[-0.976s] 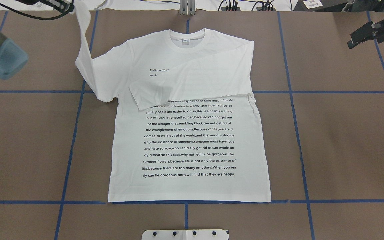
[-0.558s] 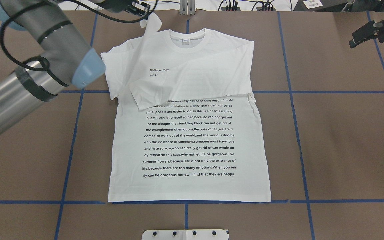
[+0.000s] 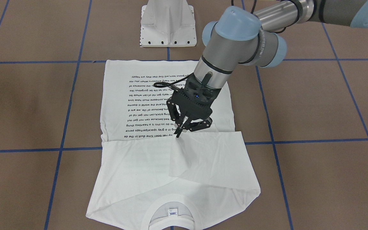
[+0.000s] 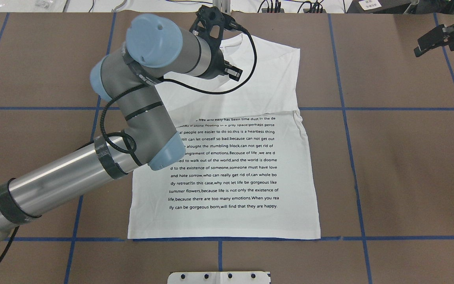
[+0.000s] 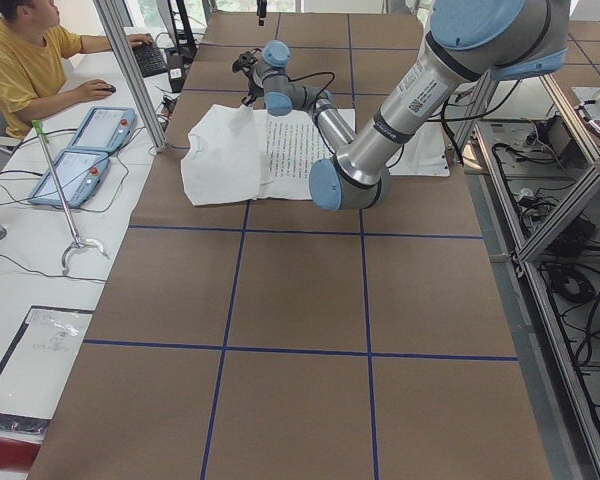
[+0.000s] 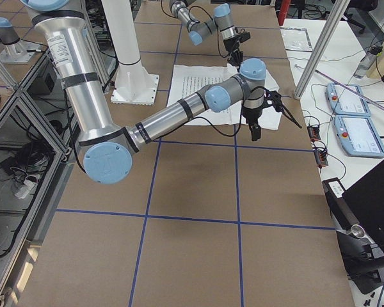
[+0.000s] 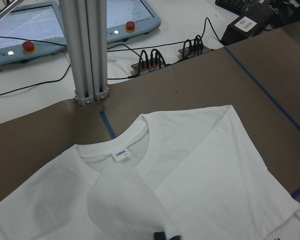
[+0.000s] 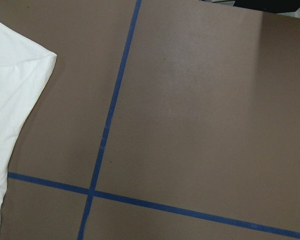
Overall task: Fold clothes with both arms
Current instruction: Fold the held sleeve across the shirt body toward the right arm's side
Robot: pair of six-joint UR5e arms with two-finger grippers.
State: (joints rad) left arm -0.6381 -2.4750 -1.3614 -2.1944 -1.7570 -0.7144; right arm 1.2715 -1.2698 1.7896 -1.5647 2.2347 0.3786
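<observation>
- Left claw (image 3: 180, 132) is clamped on the cuff of the left sleeve (image 3: 184, 161). It is held well above the chest of the T-shirt (image 4: 231, 177), at the top edge of the printed text (image 4: 223, 167).
- A second ago that claw was out past the far left corner with the sleeve pulled up tall. Then it was near the collar (image 3: 158, 212). Now it has swung in over the middle, and my left arm (image 4: 144, 114) covers that side of the shirt in the overhead view.
- Carried in with it, the left sleeve runs from its shoulder diagonally across the chest. It overlaps the right sleeve (image 4: 266, 86), which was already folded across.
- Right claw (image 4: 424, 42) has kept its place off by the far right corner, clear of the cloth. Its fingers stand apart, with nothing between them.
- The shirt body has not shifted. It lies flat, print up, with the hem along a blue tape line (image 4: 388, 238) and the neck label (image 7: 121, 155) showing inside the collar.
- The tabletop (image 4: 408, 169) is brown and marked into squares by blue tape. My white pedestal base (image 3: 168, 28) stands at the hem end.
- Beyond the collar end is an aluminium post (image 7: 85, 50). Behind it are two pendants (image 7: 20, 30) with red buttons, and some cables.
- A person in yellow (image 5: 30, 60) sits at a keyboard there.
</observation>
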